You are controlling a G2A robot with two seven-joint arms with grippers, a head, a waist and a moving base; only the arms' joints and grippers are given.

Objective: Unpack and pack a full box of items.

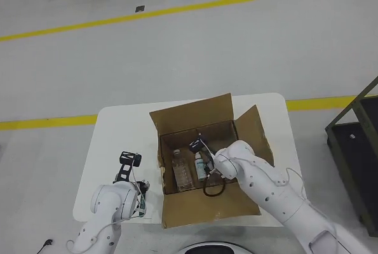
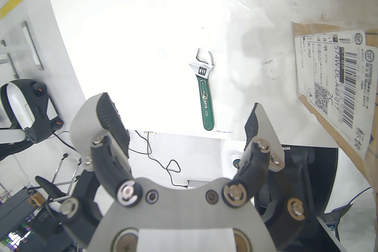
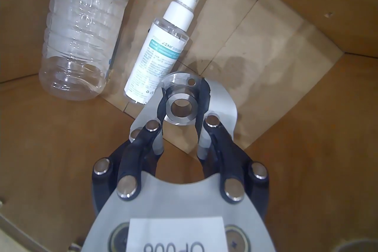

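Note:
An open cardboard box (image 1: 243, 136) stands mid-table. On its floor lie a clear plastic bottle (image 3: 84, 25) and a white spray bottle (image 3: 165, 49), side by side. My right gripper (image 3: 183, 96) hangs inside the box just above the floor near the spray bottle's base, shut on a small metal flanged ring (image 3: 180, 107). My right arm (image 1: 252, 171) comes into the box from the near right. My left gripper (image 2: 184, 120) is open and holds nothing, raised over the table's near edge. A green-handled wrench (image 2: 204, 96) lies on the white table (image 2: 133, 28) just beyond it.
The box's outer wall with a shipping label (image 2: 333, 81) stands beside the wrench. Box flaps (image 1: 192, 111) spread outward at the back and right. White table surface (image 1: 122, 133) lies left of the box. My left arm (image 1: 112, 200) sits at the near-left corner.

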